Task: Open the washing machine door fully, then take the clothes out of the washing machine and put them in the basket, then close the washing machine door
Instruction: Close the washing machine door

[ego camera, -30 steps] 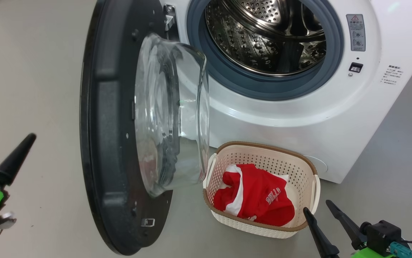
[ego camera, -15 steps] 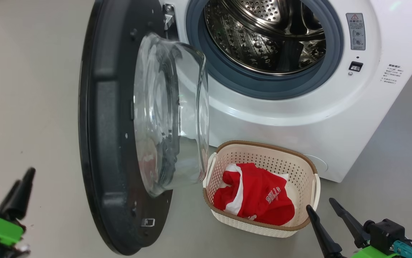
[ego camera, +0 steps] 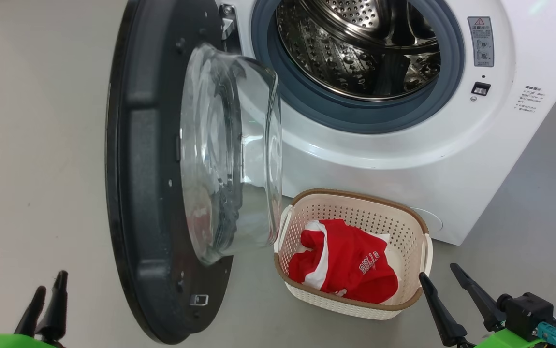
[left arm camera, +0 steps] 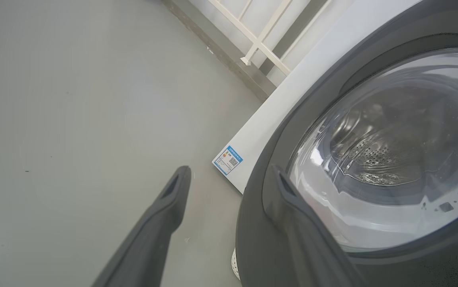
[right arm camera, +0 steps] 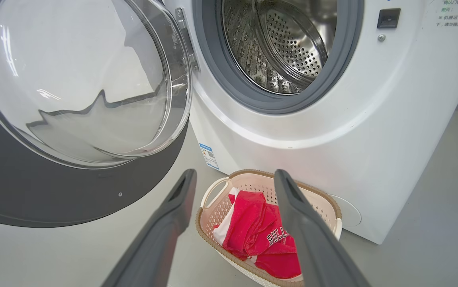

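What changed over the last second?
The left hand dropped toward the head view's bottom edge, left of the washing machine door. The right hand edged slightly right. Both stayed open and empty. The door stayed open, and the red garment stayed in the basket.

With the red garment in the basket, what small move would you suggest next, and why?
Probably bring the left gripper against the outer face of the washing machine door to push it shut: the clothes lie in the basket and the door stands open.
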You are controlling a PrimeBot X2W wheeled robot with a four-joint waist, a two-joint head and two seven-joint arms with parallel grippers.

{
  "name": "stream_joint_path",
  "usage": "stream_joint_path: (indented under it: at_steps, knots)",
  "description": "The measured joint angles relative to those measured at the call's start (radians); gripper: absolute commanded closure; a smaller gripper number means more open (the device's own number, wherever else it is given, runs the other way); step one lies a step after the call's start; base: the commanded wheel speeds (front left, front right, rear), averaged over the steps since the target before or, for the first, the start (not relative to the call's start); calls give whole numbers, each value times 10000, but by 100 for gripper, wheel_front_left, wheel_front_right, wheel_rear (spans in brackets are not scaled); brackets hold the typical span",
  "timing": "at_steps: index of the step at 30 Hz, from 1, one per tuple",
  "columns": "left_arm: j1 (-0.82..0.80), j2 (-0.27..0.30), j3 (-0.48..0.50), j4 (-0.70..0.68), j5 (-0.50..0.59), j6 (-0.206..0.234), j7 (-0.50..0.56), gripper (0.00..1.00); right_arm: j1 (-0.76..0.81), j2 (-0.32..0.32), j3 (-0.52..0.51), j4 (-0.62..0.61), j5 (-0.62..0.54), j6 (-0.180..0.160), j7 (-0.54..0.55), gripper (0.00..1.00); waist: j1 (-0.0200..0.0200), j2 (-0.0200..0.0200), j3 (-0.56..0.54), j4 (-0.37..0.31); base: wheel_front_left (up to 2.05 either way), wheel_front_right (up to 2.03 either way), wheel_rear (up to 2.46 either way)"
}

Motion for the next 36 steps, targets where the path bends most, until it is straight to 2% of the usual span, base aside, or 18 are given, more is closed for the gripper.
stream_joint_path:
  at_steps: [5,8,15,20,22,31,36]
  knots:
    - [17,-61,-194,430,1177,0,-497,0,-2,-25,-6,-52,0,0,-2,0,0,0,-37,-68,0,0,0]
    - [16,-293,230,407,2406,-2,-506,0,-2,-40,-31,-73,0,0,0,0,1,0,-49,-72,0,0,0]
    - [539,-1436,1921,-738,5676,17,-506,0,-5,-36,-77,-180,-12,0,0,0,0,0,-71,-99,0,0,0]
    - [1173,-2326,2888,-1484,7262,21,-506,0,3,-36,-132,-284,-13,0,0,0,0,0,-149,-120,0,0,0]
    - [1257,-2428,3045,-1632,7578,21,-506,0,7,-36,-148,-322,-13,0,0,0,0,0,-167,-127,0,0,0]
    - [1804,-3574,4238,-2464,9336,8,-508,0,370,-29,-324,-451,-81,0,-2,0,0,0,-190,-190,0,0,0]
    - [1948,-3776,4414,-2535,9843,2,-508,0,370,-6,-353,-451,-82,0,-2,0,0,0,-222,-205,0,0,0]
